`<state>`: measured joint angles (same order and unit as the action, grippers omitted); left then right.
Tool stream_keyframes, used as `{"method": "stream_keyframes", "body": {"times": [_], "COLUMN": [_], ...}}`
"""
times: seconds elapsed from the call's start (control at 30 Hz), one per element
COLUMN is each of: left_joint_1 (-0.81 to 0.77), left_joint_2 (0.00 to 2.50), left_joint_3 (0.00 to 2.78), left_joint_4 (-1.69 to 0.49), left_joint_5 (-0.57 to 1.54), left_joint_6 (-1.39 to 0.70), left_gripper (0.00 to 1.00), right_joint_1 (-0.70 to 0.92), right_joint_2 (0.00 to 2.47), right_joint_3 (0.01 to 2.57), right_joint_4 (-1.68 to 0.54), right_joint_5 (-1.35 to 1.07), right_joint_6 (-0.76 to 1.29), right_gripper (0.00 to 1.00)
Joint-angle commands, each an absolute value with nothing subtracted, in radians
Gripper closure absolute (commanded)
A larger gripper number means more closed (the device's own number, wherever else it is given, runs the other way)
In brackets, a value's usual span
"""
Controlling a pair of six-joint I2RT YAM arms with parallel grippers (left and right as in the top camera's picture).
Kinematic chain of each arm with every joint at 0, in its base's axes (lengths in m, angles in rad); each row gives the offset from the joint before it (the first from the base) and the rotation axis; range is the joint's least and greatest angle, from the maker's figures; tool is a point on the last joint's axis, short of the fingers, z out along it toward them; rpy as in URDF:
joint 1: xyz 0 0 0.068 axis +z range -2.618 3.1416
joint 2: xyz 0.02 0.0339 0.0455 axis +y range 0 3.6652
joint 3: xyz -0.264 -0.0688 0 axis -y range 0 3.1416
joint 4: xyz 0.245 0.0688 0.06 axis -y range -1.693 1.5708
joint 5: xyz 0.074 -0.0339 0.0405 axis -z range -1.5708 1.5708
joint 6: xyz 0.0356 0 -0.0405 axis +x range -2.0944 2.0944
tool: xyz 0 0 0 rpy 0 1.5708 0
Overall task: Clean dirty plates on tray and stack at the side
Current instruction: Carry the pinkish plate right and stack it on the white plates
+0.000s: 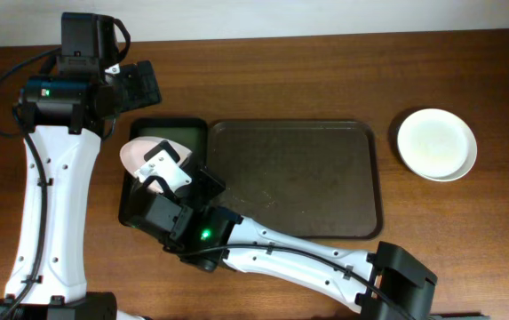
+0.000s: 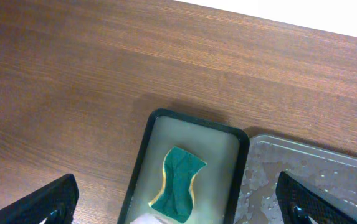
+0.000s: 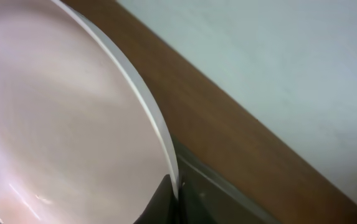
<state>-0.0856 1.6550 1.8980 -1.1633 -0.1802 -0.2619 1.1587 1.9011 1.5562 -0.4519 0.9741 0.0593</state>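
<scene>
You had the right gripper (image 1: 163,169) clenched on the rim of one plate (image 1: 137,153), holding it over the small green tray (image 1: 187,132), which sat against the left edge of the tray (image 1: 294,178). The sponge (image 2: 178,183) lay inside the green tray, in neither gripper. Your left gripper (image 1: 137,86) hung released, jaws wide, above the far-left part of the table (image 1: 325,80), just beyond the green tray's far edge. The brown tray carried no plates and looked wet near its left edge. Near the table's right edge stood a white stack (image 1: 437,143). I could not tell how many plates it held.

My reading is that you were moving the last plate with the right gripper, so the task was well along. The next move called for the right gripper to carry the plate to the right while the left one stayed still. A grip that thin could slip under sideways pressure.
</scene>
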Motion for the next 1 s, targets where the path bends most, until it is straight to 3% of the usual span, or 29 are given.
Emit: {"method": "stream_keyframes", "body": {"times": [0.0, 0.2, 0.43, 0.67, 0.97], "left_joint_1": [-0.084, -0.084, -0.084, -0.084, -0.084], "left_joint_2": [1.658, 1.658, 1.658, 1.658, 1.658], "left_joint_3": [1.896, 1.896, 1.896, 1.896, 1.896], "left_joint_4": [-1.165, -1.165, -1.165, -1.165, -1.165], "left_joint_5": [-0.180, -0.180, -0.180, -0.180, -0.180], "left_joint_6": [-0.264, -0.264, -0.264, -0.264, -0.264], "left_gripper": [0.01, 0.01, 0.01, 0.01, 0.01], "right_joint_1": [1.158, 1.157, 1.148, 0.982, 0.608], "right_joint_2": [1.901, 1.901, 1.901, 1.898, 1.882], "right_joint_3": [1.575, 1.575, 1.575, 1.575, 1.575], "right_joint_4": [-0.430, -0.405, -0.385, -0.476, -0.537], "right_joint_5": [1.074, 1.164, 1.104, 0.582, -0.257], "right_joint_6": [0.036, 0.034, 0.122, 0.395, 0.402], "right_gripper": [0.96, 0.96, 0.96, 0.96, 0.96]}}
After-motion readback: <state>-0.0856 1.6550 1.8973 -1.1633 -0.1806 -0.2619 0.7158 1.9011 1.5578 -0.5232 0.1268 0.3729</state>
